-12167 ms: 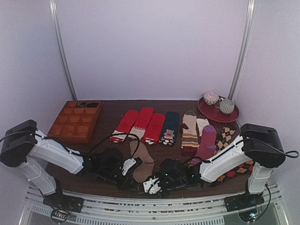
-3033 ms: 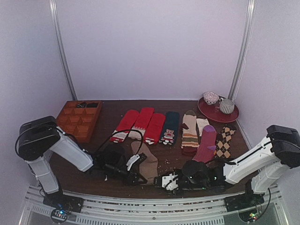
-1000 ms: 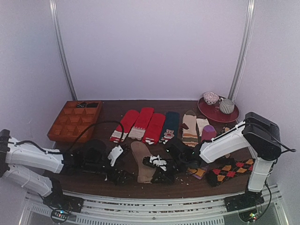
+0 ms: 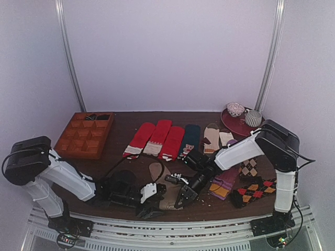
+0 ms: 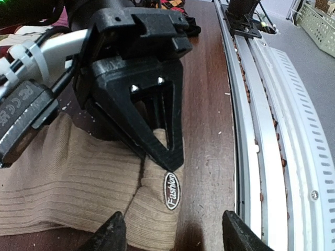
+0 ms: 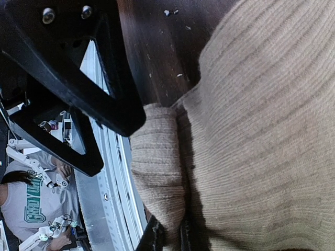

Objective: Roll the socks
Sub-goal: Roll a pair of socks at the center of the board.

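Two arms meet at the near end of the plain tan-brown ribbed knit socks [image 4: 158,172]. The socks lie on the dark wooden bench [image 4: 125,138], close to its near edge. Their long axis runs from the far side toward the robot, roughly at right angles to the silver metal rail [image 5: 261,130] along that edge. The near end carries a small oval label [image 5: 171,191]; it points at the rail and stops just short of it.

The right gripper [image 6: 170,238] reaches in from the right, and its jaws are pinched tight on a fold of tan knit at that near end. The left gripper [image 5: 172,235] reaches in along the bench edge from the left, so the socks lie across its line of reach and stretch away to its left. Its jaws stand partly apart, one on each side of the labelled end, and appear to hold nothing. Whether they touch the fabric I cannot tell.

I judge that the roll starts here. Both arms are equally near this end, with the right one gripping it. The turn would have to run away from the rail, up the socks' length toward the far end.
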### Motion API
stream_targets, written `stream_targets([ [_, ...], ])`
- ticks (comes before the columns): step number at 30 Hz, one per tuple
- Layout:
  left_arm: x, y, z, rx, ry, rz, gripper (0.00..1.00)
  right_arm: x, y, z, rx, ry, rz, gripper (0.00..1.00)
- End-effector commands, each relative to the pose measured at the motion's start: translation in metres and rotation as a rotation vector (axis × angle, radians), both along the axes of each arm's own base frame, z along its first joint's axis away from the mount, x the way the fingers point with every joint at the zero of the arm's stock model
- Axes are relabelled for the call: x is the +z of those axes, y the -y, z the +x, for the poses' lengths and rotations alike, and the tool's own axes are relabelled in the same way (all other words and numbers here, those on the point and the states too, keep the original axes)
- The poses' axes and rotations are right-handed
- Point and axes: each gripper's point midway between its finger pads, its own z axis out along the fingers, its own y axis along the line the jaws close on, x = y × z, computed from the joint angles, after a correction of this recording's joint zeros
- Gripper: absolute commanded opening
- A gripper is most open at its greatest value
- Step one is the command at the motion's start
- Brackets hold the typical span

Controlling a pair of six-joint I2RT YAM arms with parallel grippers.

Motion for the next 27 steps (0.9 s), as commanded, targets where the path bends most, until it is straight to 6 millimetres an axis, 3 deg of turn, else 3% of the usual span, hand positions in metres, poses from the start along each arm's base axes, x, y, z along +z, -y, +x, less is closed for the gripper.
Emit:
stream_targets([
  [1, 0.001, 0.011, 0.001, -0.002, -0.004, -0.046, 0.63, -0.055, 0.044, -0.012, -0.043, -0.047, -0.293, 0.06],
  [4, -0.003, 0.015, 0.005, 0.01, -0.004, -0.046, 0.63, -0.056, 0.045, -0.012, -0.042, -0.045, -0.297, 0.05],
  [16, -0.017, 0.017, 0.009, 0.029, -0.016, -0.023, 0.44, -0.057, 0.048, -0.015, -0.043, -0.052, -0.3, 0.06],
  [18, -0.023, 0.017, 0.008, 0.031, -0.026, -0.009, 0.38, -0.058, 0.048, -0.015, -0.045, -0.053, -0.3, 0.06],
  [22, -0.033, 0.014, 0.005, 0.029, -0.054, 0.012, 0.02, -0.058, 0.048, -0.016, -0.045, -0.055, -0.298, 0.06],
  [27, -0.035, 0.005, 0.0, 0.049, -0.103, 0.021, 0.0, -0.052, 0.042, -0.013, -0.053, -0.047, -0.261, 0.11],
])
